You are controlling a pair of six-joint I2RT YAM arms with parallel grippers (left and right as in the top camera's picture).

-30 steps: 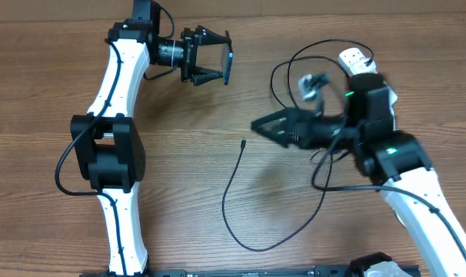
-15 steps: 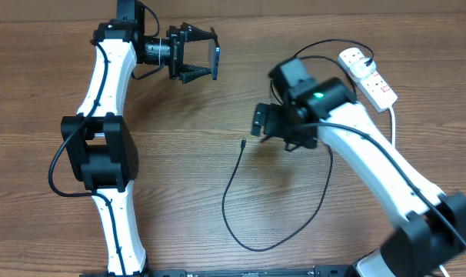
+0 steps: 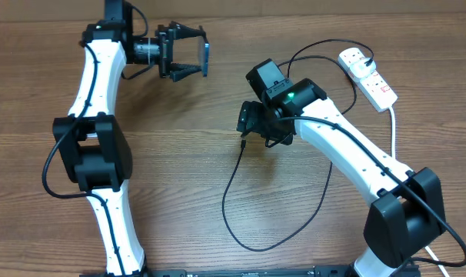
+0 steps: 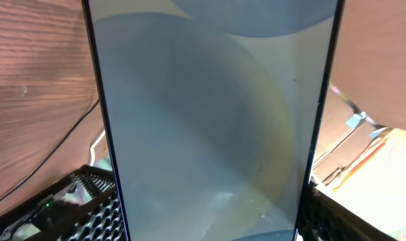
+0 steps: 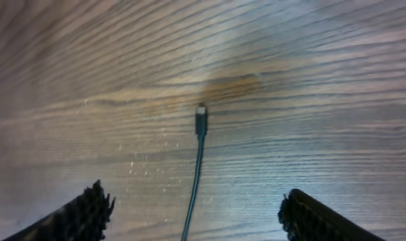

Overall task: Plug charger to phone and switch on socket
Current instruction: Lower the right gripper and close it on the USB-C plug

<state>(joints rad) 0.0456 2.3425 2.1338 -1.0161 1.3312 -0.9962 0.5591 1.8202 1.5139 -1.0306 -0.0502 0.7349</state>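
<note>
My left gripper (image 3: 188, 60) is shut on the phone (image 3: 205, 57) and holds it on edge above the table at the back left. In the left wrist view the phone's pale blue screen (image 4: 210, 120) fills the frame between my fingers. The charger's thin black cable (image 3: 227, 192) lies looped on the table, its small connector tip (image 3: 241, 143) pointing to the back. My right gripper (image 3: 248, 127) is open just above that tip. In the right wrist view the tip (image 5: 201, 114) lies ahead of my two fingertips (image 5: 196, 214). The white socket (image 3: 367, 74) lies at the back right.
The socket's thick white cord (image 3: 392, 131) runs down the right side. More black cable loops (image 3: 310, 54) lie between my right arm and the socket. Cardboard boxes show at the right edge of the left wrist view (image 4: 364, 134).
My right arm has swung left and down over the connector tip, its gripper open. My left arm has drawn the phone a little to the left and back.
</note>
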